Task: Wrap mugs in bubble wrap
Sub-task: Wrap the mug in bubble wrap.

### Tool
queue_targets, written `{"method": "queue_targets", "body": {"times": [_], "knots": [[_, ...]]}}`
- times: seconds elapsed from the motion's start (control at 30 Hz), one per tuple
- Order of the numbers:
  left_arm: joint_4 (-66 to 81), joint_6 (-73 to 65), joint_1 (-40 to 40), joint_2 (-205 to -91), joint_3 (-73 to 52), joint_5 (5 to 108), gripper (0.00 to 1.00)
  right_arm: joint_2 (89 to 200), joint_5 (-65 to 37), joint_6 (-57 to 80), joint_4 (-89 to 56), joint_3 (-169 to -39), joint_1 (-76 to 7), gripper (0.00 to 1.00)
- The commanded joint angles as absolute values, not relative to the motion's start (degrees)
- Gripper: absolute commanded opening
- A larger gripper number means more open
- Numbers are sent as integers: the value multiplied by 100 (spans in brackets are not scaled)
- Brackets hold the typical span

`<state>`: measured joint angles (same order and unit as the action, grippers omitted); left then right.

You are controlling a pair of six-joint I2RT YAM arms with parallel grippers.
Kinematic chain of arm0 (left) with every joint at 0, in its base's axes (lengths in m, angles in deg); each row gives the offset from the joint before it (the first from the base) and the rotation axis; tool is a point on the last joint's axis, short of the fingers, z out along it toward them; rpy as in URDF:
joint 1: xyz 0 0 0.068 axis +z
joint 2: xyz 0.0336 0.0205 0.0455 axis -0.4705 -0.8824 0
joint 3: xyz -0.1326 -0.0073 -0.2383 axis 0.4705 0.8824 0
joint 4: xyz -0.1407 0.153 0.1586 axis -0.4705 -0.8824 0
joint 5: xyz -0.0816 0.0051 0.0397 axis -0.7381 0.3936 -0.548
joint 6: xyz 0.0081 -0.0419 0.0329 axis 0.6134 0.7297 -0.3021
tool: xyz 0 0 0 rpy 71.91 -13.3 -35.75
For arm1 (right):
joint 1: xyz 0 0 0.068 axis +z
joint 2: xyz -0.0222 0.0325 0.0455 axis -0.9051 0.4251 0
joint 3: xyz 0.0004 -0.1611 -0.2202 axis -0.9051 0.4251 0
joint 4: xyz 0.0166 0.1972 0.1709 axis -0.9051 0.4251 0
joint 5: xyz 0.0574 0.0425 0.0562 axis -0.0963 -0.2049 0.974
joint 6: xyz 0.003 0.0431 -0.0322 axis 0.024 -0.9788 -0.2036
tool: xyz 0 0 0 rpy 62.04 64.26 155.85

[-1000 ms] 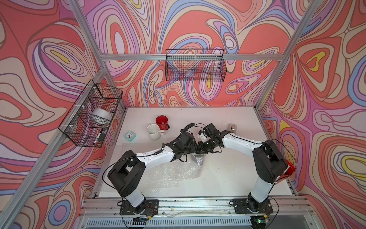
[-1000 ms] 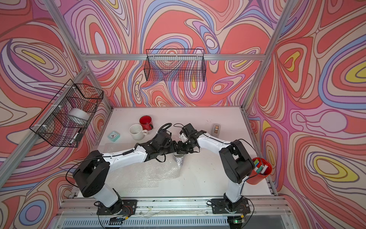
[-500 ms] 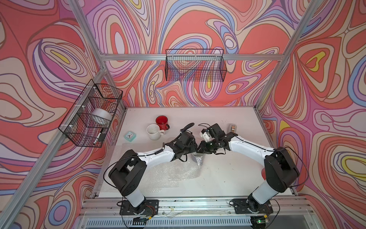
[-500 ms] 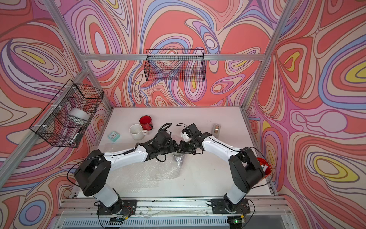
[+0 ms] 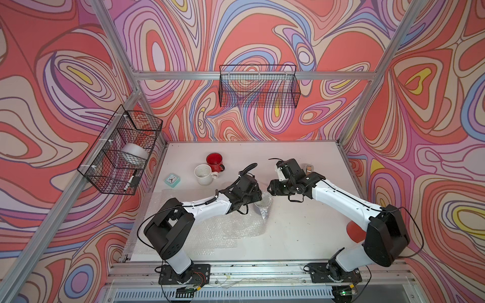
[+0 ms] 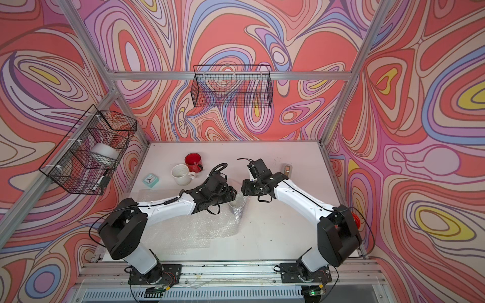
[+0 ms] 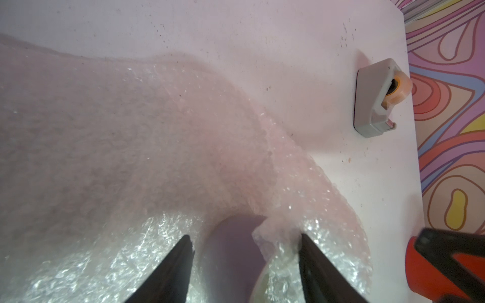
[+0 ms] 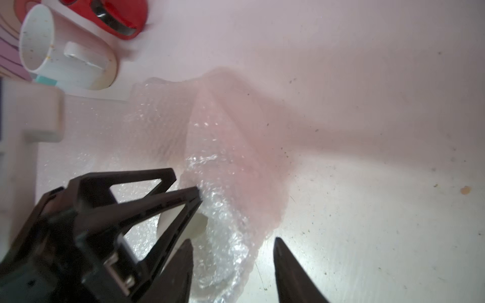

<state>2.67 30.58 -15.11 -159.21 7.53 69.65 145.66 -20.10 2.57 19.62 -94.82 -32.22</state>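
Observation:
My left gripper (image 7: pixel 245 242) is part open around the lavender mug (image 7: pixel 231 262), with bubble wrap (image 7: pixel 131 131) folded up around it and caught under the fingers. In both top views the mug (image 5: pixel 262 203) sits mid-table at the right end of the flat sheets (image 5: pixel 210 228). My right gripper (image 8: pixel 232 242) stands open right beside it. A loose fold of wrap (image 8: pixel 223 262) lies between its fingers without being pinched. The red mug (image 5: pixel 214 160) and the white mug (image 5: pixel 203 173) stand bare at the back left, also in the right wrist view as red mug (image 8: pixel 115 15) and white mug (image 8: pixel 65 60).
A mint clock (image 5: pixel 172 180) sits left of the white mug. A grey tape dispenser (image 5: pixel 309 168) lies at the back right. Wire baskets hang on the back wall (image 5: pixel 258 86) and the left wall (image 5: pixel 123 149); the left basket holds a white roll. A red cup (image 5: pixel 354 232) stands on the table by the right edge.
My right gripper has gone from shut to open, letting go of the bubble wrap, and its arm has swung outward to the right. The left arm has kept still.

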Motion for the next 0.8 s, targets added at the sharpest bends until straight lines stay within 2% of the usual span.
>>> {"method": "queue_targets", "body": {"times": [0.0,0.2,0.47,0.63,0.77], "knots": [[-15,3057,-1511,-15926,837,6967,65,14909,-2259,448,2310,-9617,-3206,56],[-47,3073,-1517,-15858,897,7014,65,15516,-2307,437,2471,-9565,-3189,57],[-26,3083,-1517,-15711,974,7056,65,15768,-2261,398,2280,-9319,-3138,55],[-43,3012,-1517,-15081,1256,7327,66,15769,-2250,365,2204,-9284,-3107,47],[-736,2787,-1336,-14448,1376,7792,70,15740,-2274,325,2146,-9275,-3025,40]]}}
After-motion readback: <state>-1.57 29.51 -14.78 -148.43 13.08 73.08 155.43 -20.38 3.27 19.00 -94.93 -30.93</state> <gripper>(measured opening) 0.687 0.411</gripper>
